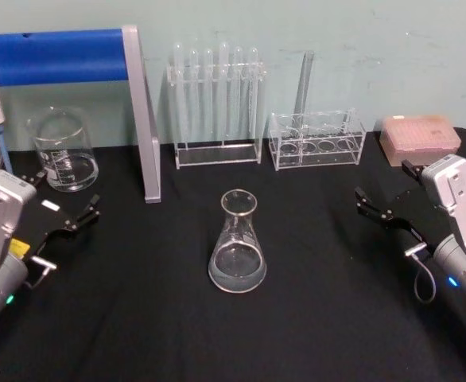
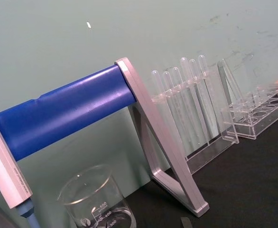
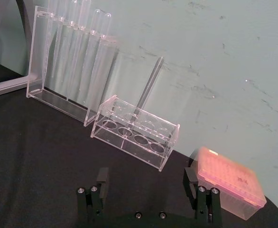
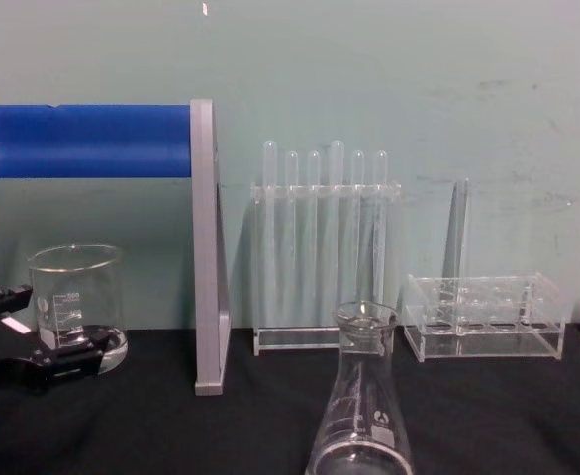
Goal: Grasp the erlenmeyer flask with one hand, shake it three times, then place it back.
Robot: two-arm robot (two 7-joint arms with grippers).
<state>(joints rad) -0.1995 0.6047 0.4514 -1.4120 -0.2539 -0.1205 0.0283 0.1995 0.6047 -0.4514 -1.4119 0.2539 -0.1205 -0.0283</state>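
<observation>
erlenmeyer flask (image 1: pixel 237 239) stands upright between left gripper (image 1: pixel 66 195) and right gripper (image 1: pixel 382 180), both spread wide, holding nothing, so either could reach it.

a lab: test tubes (image 1: pixel 215 95) in racks, a glass beaker (image 1: pixel 63 150).

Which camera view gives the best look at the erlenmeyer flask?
The head view: the whole erlenmeyer flask stands upright on the black cloth, rim to base, with a little liquid. The chest view shows the flask side-on, base cut by the lower edge. The wrist views face the racks.
</observation>
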